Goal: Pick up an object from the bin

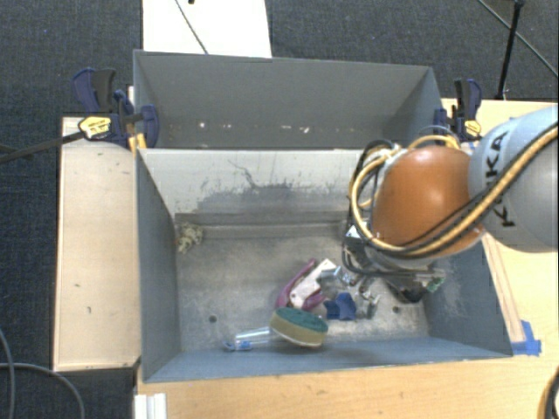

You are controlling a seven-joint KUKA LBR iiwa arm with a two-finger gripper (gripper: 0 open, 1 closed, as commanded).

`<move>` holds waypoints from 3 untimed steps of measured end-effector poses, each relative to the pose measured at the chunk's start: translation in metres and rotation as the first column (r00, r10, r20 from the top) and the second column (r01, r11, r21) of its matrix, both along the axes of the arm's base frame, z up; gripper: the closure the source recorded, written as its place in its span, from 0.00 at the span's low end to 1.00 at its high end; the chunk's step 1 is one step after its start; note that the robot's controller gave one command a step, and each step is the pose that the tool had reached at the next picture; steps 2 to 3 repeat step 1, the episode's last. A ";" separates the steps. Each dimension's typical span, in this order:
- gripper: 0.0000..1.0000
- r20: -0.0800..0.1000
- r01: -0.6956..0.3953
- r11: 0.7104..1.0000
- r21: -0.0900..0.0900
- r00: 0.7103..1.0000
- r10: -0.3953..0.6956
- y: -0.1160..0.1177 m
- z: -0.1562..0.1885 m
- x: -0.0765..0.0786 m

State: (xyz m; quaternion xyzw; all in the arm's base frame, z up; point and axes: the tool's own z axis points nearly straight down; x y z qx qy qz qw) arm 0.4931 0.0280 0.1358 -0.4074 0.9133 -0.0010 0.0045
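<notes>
Grey metal bin, floor contents: small olive crumpled scrap alone at 10 o'clock. Clear plastic tube with blue tip at 7 o'clock by the near wall. Round green-and-tan disc at 6 o'clock, touching the purple-pink curved plastic piece near centre. Small blue block at 4 o'clock, just beside the gripper. Can't tell if the gripper is open, closed or holding anything.

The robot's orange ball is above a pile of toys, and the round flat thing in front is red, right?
Not red: the camera view shows the round flat thing in front is dark green with a tan edge. The orange ball is above the pile, as you said.
</notes>
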 end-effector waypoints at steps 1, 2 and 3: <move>1.00 -0.003 0.003 1.000 0.000 1.000 -0.003 0.000 0.028 0.001; 1.00 -0.003 0.003 1.000 0.000 1.000 -0.003 0.000 0.028 0.001; 1.00 -0.003 0.003 1.000 0.000 1.000 -0.003 0.000 0.028 0.001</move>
